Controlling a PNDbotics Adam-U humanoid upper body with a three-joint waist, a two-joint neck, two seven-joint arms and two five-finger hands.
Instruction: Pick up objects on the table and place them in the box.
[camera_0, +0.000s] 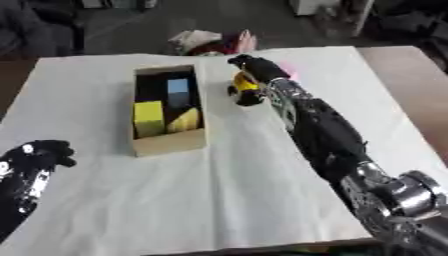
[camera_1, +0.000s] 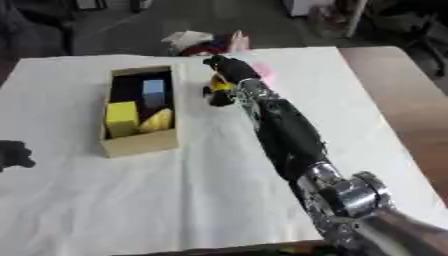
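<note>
Table (camera_0: 262, 200): covered with a white cloth, askew in view; bare brown top shows along the right edge.

Cardboard box (camera_0: 168, 142): open-topped, left of centre on the cloth. Inside: a yellow block (camera_0: 148, 118) at the near left, a yellow wedge-like piece (camera_0: 185, 120) beside it, and a pale blue block (camera_0: 178, 89) further back. The far inner corner is in shadow; nothing can be made out there.

Yellow object (camera_0: 246, 84): small, just right of the box's far end, mostly covered by the right hand's fingers; its shape cannot be made out.

Right hand (camera_0: 251, 75): arm reaches in from the lower right corner and stretches diagonally across the cloth, fingers open above the yellow object. Whether the object touches the cloth cannot be told.

Pink patch (camera_1: 262, 70): just behind the right hand, largely hidden by it.

Left hand (camera_0: 39, 152): low at the left edge, fingers curled inward, holding nothing; cut off in the right eye view.

Crumpled items (camera_0: 210, 42): white, red, pink, beyond the table's far edge; unidentifiable.
</note>
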